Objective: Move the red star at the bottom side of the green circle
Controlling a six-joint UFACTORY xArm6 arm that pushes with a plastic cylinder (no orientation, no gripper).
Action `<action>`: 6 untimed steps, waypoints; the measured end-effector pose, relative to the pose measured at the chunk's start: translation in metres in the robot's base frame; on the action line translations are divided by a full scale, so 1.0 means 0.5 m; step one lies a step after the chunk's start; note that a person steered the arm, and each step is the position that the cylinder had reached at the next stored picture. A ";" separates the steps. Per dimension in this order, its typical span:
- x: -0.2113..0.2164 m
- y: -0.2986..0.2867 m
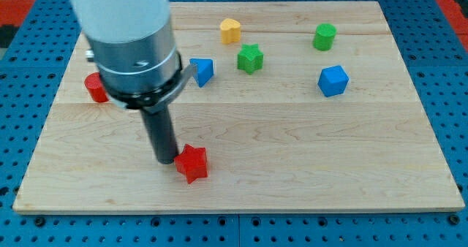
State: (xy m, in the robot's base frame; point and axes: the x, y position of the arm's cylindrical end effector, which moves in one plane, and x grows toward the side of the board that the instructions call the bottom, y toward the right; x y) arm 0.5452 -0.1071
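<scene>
The red star [193, 163] lies near the view's bottom, left of centre, on the wooden board [292, 166]. The green circle [325, 36] stands near the view's top right, far from the star. My tip [165, 160] is at the end of the dark rod, touching or almost touching the star's left side.
A green star [250, 58] and a yellow heart-like block [230, 30] sit near the view's top centre. A blue triangular block [202, 71] lies beside the arm. A blue cube-like block [333, 80] sits below the green circle. A red cylinder [95, 88] is at the left, partly hidden by the arm.
</scene>
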 end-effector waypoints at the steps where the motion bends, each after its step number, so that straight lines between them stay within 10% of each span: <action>1: 0.064 -0.010; 6: -0.090 0.127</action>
State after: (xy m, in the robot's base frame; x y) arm 0.5001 -0.0439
